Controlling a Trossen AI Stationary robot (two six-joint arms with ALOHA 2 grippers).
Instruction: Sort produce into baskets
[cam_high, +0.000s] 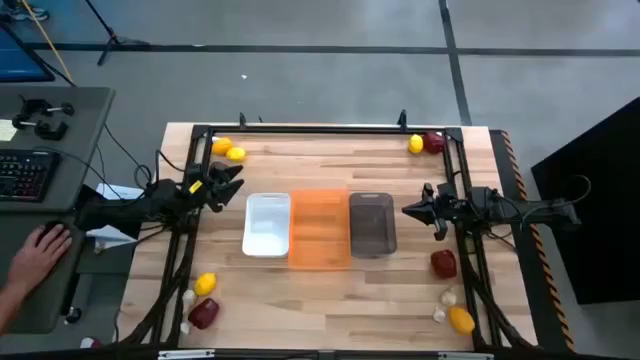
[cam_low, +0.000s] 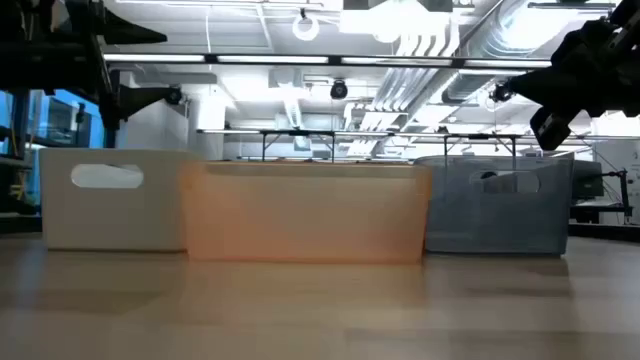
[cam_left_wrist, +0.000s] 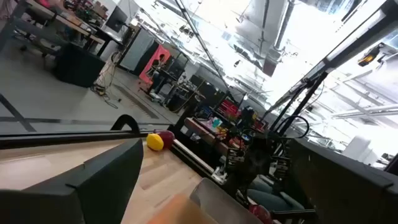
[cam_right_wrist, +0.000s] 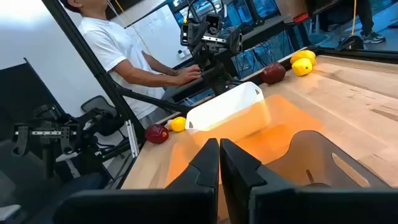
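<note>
Table: pale wood-plank top (cam_high: 330, 300) inside a black tube frame
Bins: three small rectangular plastic tubs in a row mid-table, side by side; white bin (cam_high: 267, 224), opaque with an oval handle slot; orange bin (cam_high: 319, 228), translucent, in the middle; grey bin (cam_high: 371, 223), dark and see-through
Lemons: five in the high view, smooth and yellow; two at the far left corner (cam_high: 229, 150), one at the far right (cam_high: 416, 145), one near left (cam_high: 205, 284), one near right (cam_high: 461, 319)
Red fruit (cam_high: 444, 263): four, dark and roundish; far left by the two lemons, far right (cam_high: 433, 142) touching the lemon, near left (cam_high: 203, 313), right of the grey bin
Garlic: small whitish bulbs, about two near left (cam_high: 189, 297) and two near right (cam_high: 447, 297); too small to count surely
Left gripper (cam_high: 232, 183): above the table left of the white bin, fingers spread, holding nothing
Right gripper (cam_high: 412, 210): just right of the grey bin, fingers pressed together, empty
Person: a hand (cam_high: 38, 250) on the desk left of the table
</note>
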